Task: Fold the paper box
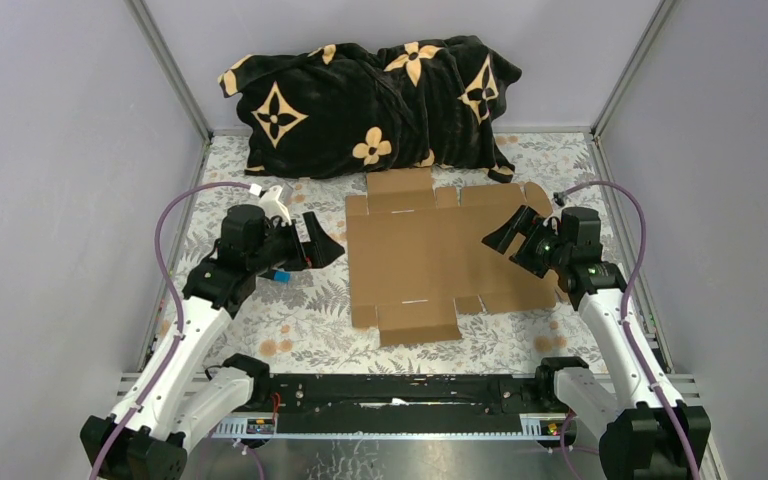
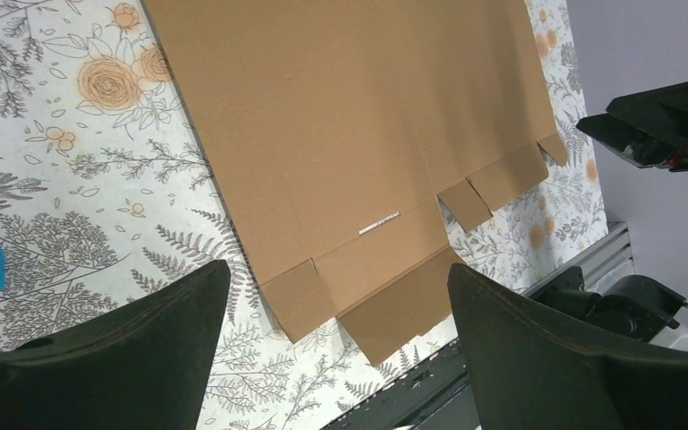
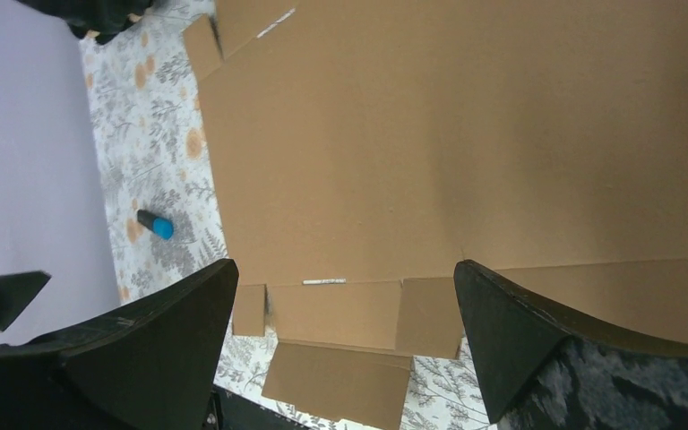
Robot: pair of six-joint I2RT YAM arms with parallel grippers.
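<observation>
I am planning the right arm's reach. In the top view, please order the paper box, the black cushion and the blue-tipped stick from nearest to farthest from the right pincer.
1. paper box: in the middle, lying right under the right pincer.
2. black cushion: at the back, beyond the box.
3. blue-tipped stick: far over on the left side.

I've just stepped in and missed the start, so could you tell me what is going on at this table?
Two robot arms are set to fold the paper box, a brown cardboard sheet lying flat and unfolded on the floral table. The left gripper hangs beside the sheet's left edge and the right gripper above its right side. Both have their jaws open and hold nothing. No flap is raised yet.
</observation>
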